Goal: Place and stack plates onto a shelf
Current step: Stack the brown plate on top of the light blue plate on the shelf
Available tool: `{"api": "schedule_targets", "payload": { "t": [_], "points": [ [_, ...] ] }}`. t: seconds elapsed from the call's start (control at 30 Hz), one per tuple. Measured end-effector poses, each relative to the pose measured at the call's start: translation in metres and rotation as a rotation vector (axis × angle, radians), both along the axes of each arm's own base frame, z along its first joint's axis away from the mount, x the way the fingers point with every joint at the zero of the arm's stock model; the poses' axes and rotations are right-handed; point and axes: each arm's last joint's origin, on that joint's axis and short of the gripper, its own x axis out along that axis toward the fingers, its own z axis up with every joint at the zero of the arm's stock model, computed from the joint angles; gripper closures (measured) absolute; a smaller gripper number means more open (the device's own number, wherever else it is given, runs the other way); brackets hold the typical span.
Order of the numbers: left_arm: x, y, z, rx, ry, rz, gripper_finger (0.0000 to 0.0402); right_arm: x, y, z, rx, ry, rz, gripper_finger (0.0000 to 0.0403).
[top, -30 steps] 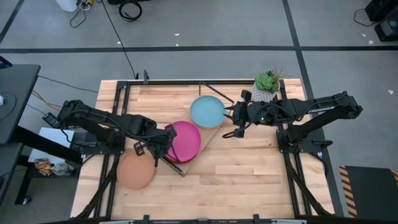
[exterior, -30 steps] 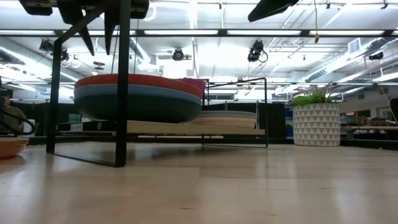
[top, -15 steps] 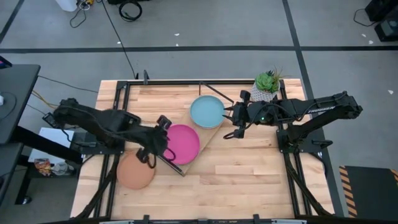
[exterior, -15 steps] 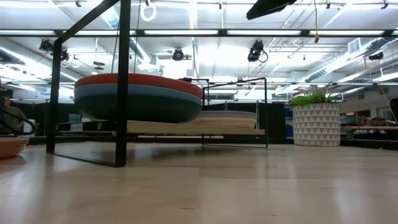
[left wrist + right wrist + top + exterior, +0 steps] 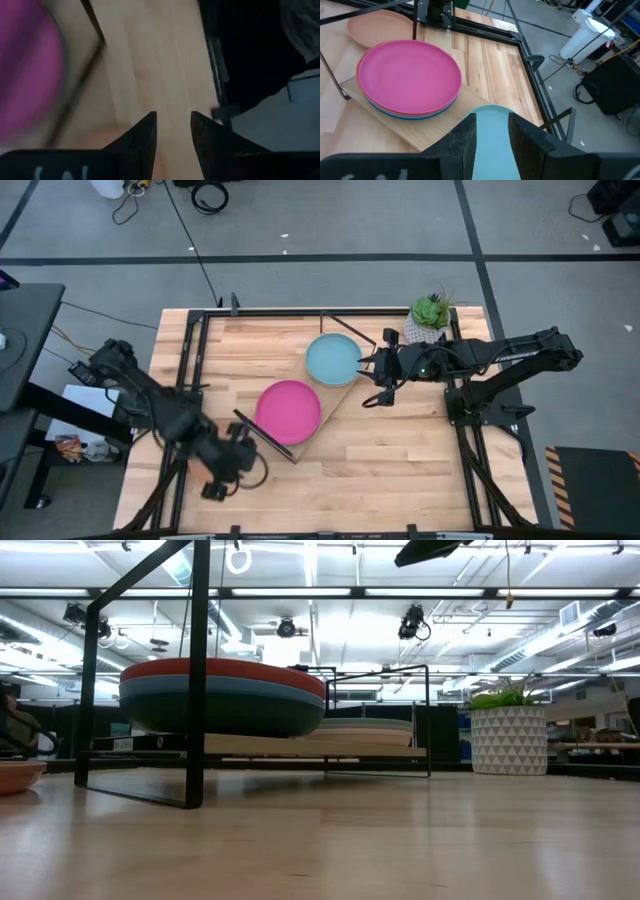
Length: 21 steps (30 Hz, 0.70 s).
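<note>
A pink plate [image 5: 288, 411] tops a stack of orange, blue and dark teal plates [image 5: 220, 695] at the near-left end of the shelf [image 5: 340, 390]. At the far-right end a light teal plate [image 5: 332, 360] lies on another, paler stack [image 5: 365, 730]. My left gripper [image 5: 232, 463] hovers over the table's near-left part with its fingers open a little, and it covers the tan plate [image 5: 375, 27], which rests flat on the table. My right gripper [image 5: 372, 383] stays just right of the light teal plate [image 5: 490, 135], fingers slightly apart, touching nothing I can see.
A potted plant [image 5: 428, 320] in a white patterned pot [image 5: 507, 740] stands at the table's far right, behind my right arm. The shelf's black wire frames [image 5: 195, 670] rise at both its ends. Bare planks stretch across the near-right part of the table [image 5: 400, 470].
My left gripper has drawn back from the pink plate's left rim and swung toward the table's near-left corner, ending over the tan plate. The pink plate has settled flat on the stack and stays there. My right arm has kept still.
</note>
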Motion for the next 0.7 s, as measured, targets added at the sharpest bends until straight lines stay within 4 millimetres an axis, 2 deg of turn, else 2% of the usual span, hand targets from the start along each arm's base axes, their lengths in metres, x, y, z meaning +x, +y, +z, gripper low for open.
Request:
{"api": "schedule_targets", "payload": {
  "t": [0.17,0.37,0.7],
  "points": [
    [-0.020,-0.030,-0.041,0.024,0.168,0.145,0.0276,0.001,0.000,0.001,-0.010,-0.009,0.009,0.0284],
    [-0.038,-0.055,-0.081,0.149,0.234,0.242,0.0277,0.003,0.001,0.004,0.000,-0.042,0.038,0.0284],
    [-0.032,-0.073,-0.142,0.334,0.303,0.355,0.0277,0.005,0.002,0.005,-0.011,-0.056,0.048,0.0284]
  ]
}}
